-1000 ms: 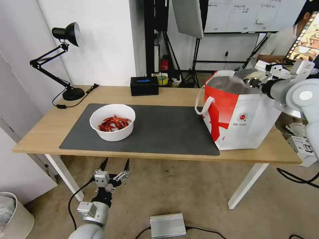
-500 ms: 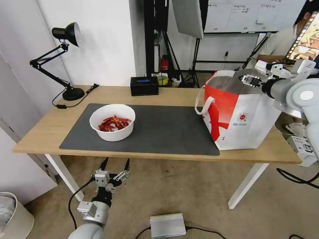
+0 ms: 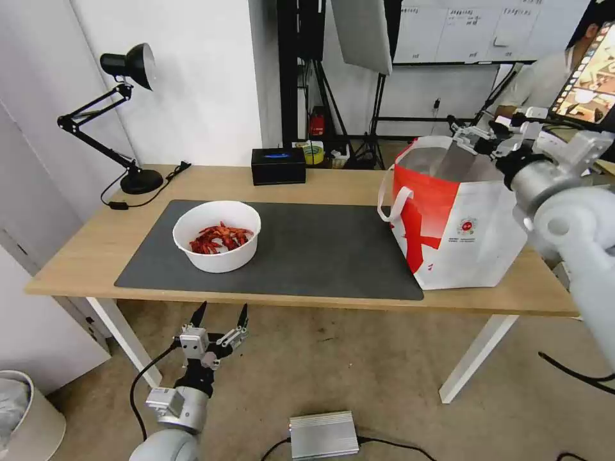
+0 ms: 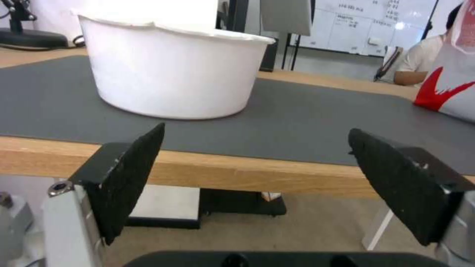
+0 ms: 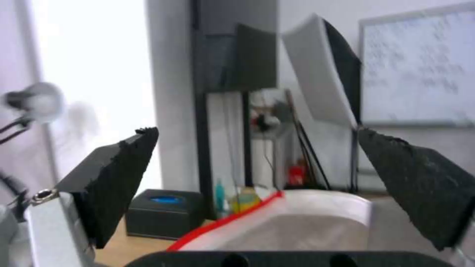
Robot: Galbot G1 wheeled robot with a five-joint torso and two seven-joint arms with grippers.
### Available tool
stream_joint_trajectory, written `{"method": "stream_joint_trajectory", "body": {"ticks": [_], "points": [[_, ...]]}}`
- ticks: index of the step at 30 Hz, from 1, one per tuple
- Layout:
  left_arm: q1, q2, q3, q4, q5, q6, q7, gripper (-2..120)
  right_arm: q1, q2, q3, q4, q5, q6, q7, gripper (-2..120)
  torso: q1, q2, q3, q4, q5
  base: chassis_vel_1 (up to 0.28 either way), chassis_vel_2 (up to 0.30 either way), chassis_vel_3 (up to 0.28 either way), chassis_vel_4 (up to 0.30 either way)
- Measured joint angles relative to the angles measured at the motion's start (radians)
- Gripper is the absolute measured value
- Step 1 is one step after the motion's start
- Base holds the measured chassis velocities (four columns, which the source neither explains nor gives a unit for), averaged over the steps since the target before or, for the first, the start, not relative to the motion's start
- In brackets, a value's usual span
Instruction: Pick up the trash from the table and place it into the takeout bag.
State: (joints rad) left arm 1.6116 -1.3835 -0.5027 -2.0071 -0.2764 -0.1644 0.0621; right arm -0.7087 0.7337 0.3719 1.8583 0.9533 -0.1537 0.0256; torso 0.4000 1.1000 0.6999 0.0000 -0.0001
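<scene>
My right gripper (image 3: pixel 462 130) hung spread and empty above the bag (image 3: pixel 458 218); my left gripper (image 3: pixel 220 317), fingers apart, faced the bowl (image 3: pixel 217 235).

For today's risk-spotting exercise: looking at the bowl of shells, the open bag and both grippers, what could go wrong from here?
1. The white bowl holds loose crayfish shells; tilting it in transit could spill them on the mat.
2. The right gripper, open above the takeout bag, might snag its rim or strap.
3. The left gripper, open just in front of the table edge, could strike it when moving forward.
</scene>
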Motion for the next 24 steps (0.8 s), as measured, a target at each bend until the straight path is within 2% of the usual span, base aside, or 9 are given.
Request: {"method": "stream_joint_trajectory", "body": {"ticks": [2,5,12,15,24], "points": [[0.002,-0.001,0.0,-0.002,0.002,0.0,0.0,100,-0.019,0.0,0.003,0.007,-0.025,0.033,-0.023,100,0.0,0.0,0.0,-0.0001,0.0001,0.0,0.0,0.0,0.0],[0.005,-0.004,0.001,-0.006,0.008,-0.003,0.0,100,-0.091,0.009,0.016,0.043,-0.12,0.152,-0.082,100,0.0,0.0,0.0,0.0,0.0001,0.0,0.0,0.0,0.0],[0.005,-0.007,0.009,-0.006,0.01,-0.009,0.0,100,-0.214,0.048,0.065,0.094,-0.214,0.277,-0.118,100,0.0,0.0,0.0,0.0,0.0,0.0,0.0,0.0,0.0],[0.004,-0.007,0.011,-0.006,0.011,-0.013,0.0,100,-0.244,0.063,0.077,0.103,-0.235,0.291,-0.122,100,0.0,0.0,0.0,0.0,-0.0001,0.0,0.0,0.0,0.0],[0.006,-0.011,0.026,-0.019,0.029,-0.019,-0.002,100,-0.461,0.212,0.13,0.159,-0.376,0.355,-0.146,100,0.0,0.0,0.0,0.0001,0.0,0.0,0.0,0.0,0.0]]}}
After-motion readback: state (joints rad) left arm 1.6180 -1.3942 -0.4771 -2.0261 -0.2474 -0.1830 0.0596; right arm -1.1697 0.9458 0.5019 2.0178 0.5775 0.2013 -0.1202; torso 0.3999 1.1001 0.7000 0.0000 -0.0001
